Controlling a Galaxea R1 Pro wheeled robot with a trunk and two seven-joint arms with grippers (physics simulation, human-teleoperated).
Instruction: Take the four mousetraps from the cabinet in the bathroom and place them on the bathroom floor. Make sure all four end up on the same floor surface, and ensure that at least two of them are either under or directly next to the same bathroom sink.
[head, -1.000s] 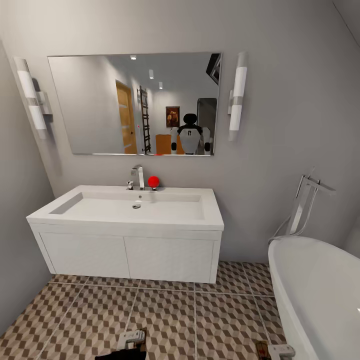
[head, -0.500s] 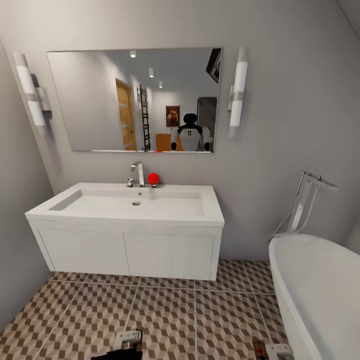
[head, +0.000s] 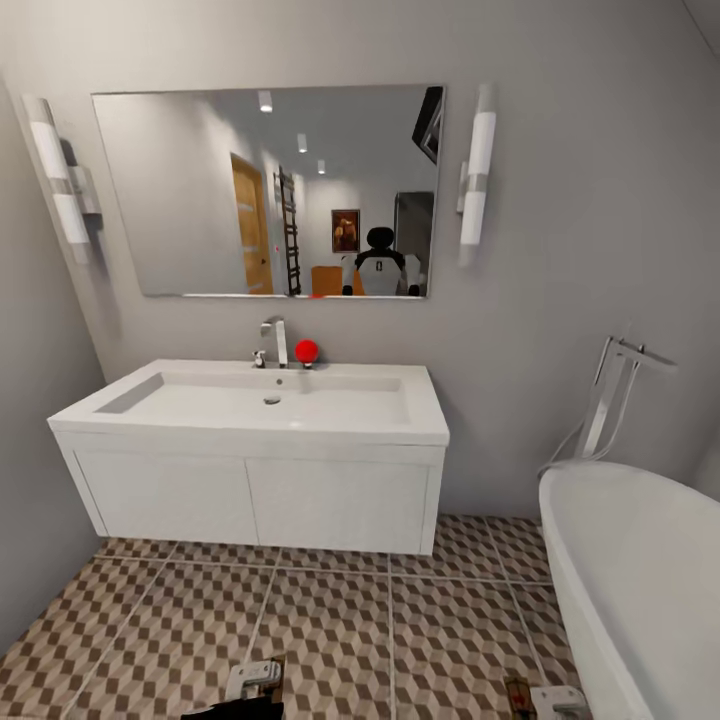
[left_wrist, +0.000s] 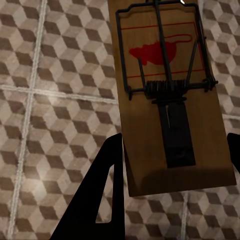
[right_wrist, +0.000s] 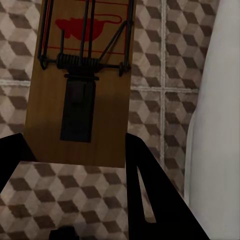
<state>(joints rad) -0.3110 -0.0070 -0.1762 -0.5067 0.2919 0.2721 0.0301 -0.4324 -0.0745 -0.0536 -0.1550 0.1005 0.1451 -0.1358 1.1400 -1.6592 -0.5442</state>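
Carrying is the step in hand: each arm brings a mousetrap toward the sink (head: 270, 400), whose white wall-hung vanity stands ahead across the bathroom floor (head: 330, 630), with the bathtub (head: 640, 570) to the right. Neither trap is on the tiles yet, so the next move, as I judge it, calls for closing in on the vanity, lowering both arms and letting the traps go on the floor just beside or under the basin.

In the left wrist view, the left gripper (left_wrist: 172, 165) has its dark fingers (left_wrist: 102, 195) set on either side of a wooden mousetrap (left_wrist: 170, 100), spread only as wide as the board and apparently pinching its near end. The trap hangs above the cube-patterned tiles, wire bar and red mouse mark facing the camera.

In the right wrist view, the right gripper (right_wrist: 75, 150) likewise straddles a second mousetrap (right_wrist: 82, 85), fingers (right_wrist: 145, 185) drawn in against its edges, held over the floor near the bathtub's white side.
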